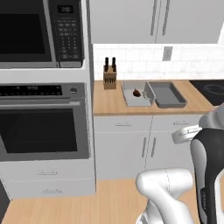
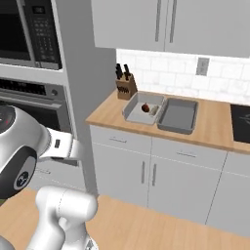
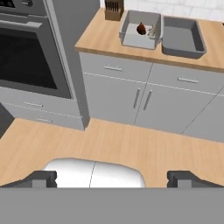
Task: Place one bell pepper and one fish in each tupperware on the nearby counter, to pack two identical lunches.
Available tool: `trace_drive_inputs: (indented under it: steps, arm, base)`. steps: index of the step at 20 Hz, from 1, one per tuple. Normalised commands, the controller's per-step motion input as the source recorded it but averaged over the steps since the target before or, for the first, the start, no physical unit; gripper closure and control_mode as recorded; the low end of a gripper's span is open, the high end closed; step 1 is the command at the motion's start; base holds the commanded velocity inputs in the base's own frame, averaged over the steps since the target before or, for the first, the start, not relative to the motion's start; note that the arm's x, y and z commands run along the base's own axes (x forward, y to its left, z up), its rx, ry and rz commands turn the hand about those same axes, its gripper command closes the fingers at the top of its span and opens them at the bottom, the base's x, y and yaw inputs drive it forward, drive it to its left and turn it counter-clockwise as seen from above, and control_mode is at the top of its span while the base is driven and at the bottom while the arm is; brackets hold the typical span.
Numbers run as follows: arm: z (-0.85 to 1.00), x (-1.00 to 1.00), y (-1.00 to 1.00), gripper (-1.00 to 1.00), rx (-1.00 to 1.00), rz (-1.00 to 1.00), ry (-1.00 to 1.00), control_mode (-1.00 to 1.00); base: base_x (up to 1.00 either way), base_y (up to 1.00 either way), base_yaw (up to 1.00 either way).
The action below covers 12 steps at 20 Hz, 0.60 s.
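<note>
Lying crosswise, tupperware (image 3: pixel 140 29) beside tupperware (image 3: pixel 183 40)

Counter (image 1: pixel 109 105) runs right of the oven stack, w/ wall oven (image 1: pixel 41 122) below and microwave (image 1: pixel 39 30) above it. On the counter, back left by the backsplash: knife block (image 1: pixel 110 75). Just right and in front of it: two tupperware trays side by side, touching, left tray (image 1: pixel 131 99) and right tray (image 1: pixel 168 94). Bell pepper (image 1: pixel 136 92) sits in the left tray; fish (image 3: pixel 152 30) lies in same tray, just right of the pepper. Cooktop (image 1: pixel 212 89) at far right of the counter. Upper cabinets (image 1: pixel 153 19) above, base cabinets (image 1: pixel 144 146) below the counter, floor (image 3: pixel 113 144) in front.
</note>
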Motion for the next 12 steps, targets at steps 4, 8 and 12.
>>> trace_drive_inputs:
  steps: [4, 8, 12]
  arm:
    - [0.0, 0.0, 0.0, -1.0, 0.0, 0.0, 0.0, 1.0]
    - [0.0, 0.0, 0.0, -1.0, 0.0, 0.0, 0.0, 1.0]
    - [0.0, 0.0, 0.0, -1.0, 0.0, 0.0, 0.0, 1.0]
  base:
    - [-0.38, 0.0, 0.29]
    - [-0.32, 0.0, 0.29]
    - [-0.41, 0.0, 0.25]
